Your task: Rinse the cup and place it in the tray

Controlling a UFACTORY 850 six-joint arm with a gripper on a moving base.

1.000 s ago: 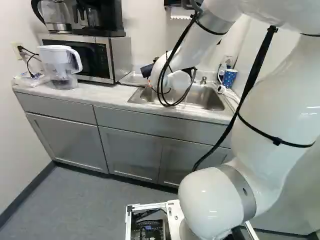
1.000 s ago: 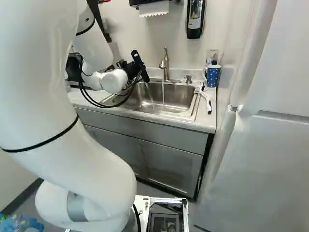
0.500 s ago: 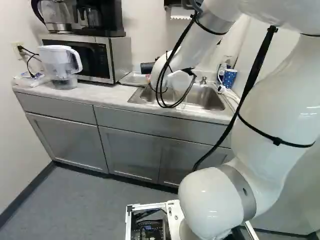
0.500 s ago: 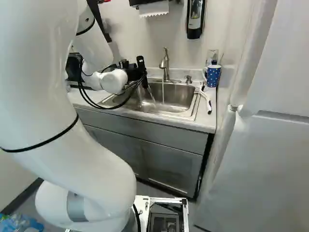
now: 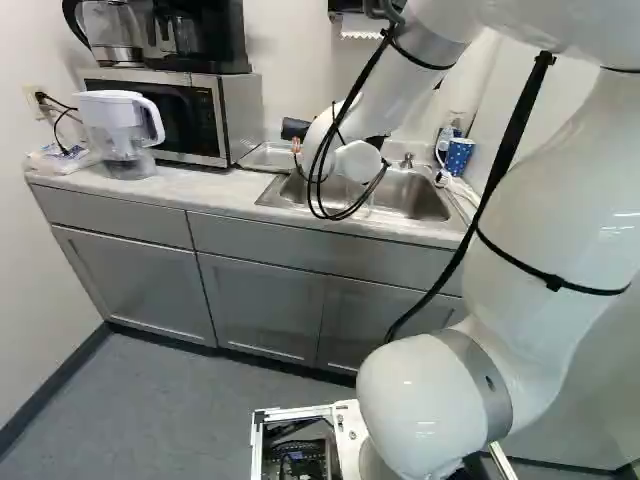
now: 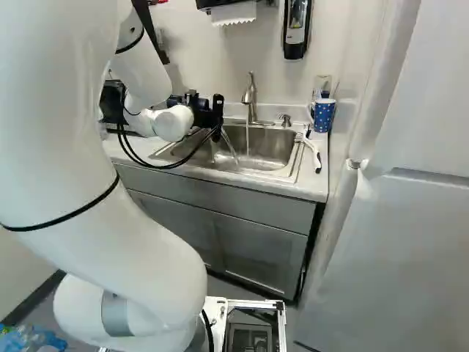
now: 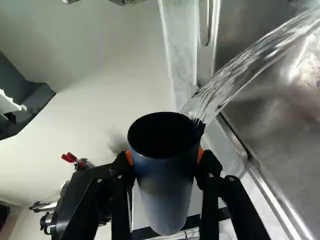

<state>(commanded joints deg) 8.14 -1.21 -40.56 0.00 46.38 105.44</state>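
Observation:
At the left end of the sink, my gripper [image 5: 297,146] is largely hidden by the wrist and cables in the left base view. The wrist view has the gripper [image 7: 165,156] with its orange pads on two sides of a dark blue cup [image 7: 164,187], shut on it. The cup [image 5: 295,128] lies tipped over sideways. Water [image 7: 235,75] streams from its rim into the sink [image 6: 275,150]. A shallow pale tray [image 5: 266,156] rests on the counter left of the sink, partly behind the cup in the wrist view.
The faucet [image 6: 250,95] is running into the basin. Right of the sink stand a blue dotted mug [image 6: 323,116] and a white brush [image 6: 311,150]. A microwave [image 5: 180,112] and a water pitcher [image 5: 120,130] are on the left counter. A soap dispenser [image 6: 296,29] hangs above.
The wrist has rolled, turning the cup from a slant to nearly level. The water leaving it now arcs farther toward the faucet's stream. The base has stayed put.

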